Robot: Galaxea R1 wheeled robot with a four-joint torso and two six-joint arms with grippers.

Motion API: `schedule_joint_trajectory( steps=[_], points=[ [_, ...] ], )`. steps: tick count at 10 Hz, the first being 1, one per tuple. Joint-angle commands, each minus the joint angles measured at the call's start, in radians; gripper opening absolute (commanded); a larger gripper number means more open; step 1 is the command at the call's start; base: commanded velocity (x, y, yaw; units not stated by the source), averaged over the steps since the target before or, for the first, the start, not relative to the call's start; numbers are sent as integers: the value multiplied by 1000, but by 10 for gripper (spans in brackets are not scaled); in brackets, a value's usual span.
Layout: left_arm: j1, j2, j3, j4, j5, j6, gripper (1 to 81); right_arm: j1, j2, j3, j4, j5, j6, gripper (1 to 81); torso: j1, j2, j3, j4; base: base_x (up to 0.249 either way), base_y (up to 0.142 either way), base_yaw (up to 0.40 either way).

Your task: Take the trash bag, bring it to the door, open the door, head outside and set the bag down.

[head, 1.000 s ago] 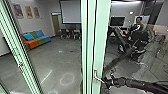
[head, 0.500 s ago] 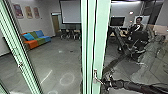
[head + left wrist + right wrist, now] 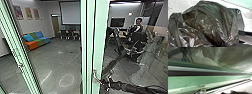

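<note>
1. At the pale green door frame (image 3: 100, 37), the right end effector (image 3: 106, 83) was by the handle (image 3: 95, 76); whether spread or pressed together, could not be told.
2. In the left wrist view, the dark trash bag (image 3: 204, 23) showed folds gathered near the left end effector (image 3: 227, 44), its state undetermined.
3. Across the floor, a multicoloured sofa (image 3: 36, 40) stood by a wall.

right arm (image 3: 125, 87) — black, jointed | plate (image 3: 240, 21) — dark, round fitting (image 3: 239, 11) at corner

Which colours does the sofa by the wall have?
Orange, green and blue; the sofa shows best in the head view.
</note>
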Motion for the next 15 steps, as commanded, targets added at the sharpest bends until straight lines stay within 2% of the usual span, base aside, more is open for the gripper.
schedule_joint_trajectory(
  steps=[1,2,4,6,11,15],
  points=[
    [-54,-18,-9,-16,58,0,10,60,167,-144,-136,-87,-15,811,1,0,0,0,0,0,0],
    [-54,-18,-10,-18,58,0,10,69,177,-176,-160,-56,-16,811,1,-1,0,0,0,0,0],
    [-51,-21,-12,-18,58,0,10,87,181,-217,-188,-52,-16,811,1,-2,1,-1,0,0,0],
    [-50,-21,-12,-16,58,0,10,99,177,-231,-189,-52,-16,811,1,-3,2,-1,0,0,0],
    [-48,-19,-12,-16,58,0,10,113,151,-231,-188,-52,-15,811,1,-6,4,-2,150,0,0],
    [-48,-19,-12,-15,58,0,10,129,105,-227,-180,-53,-15,811,7,-2,1,-1,0,0,0]
  ],
)
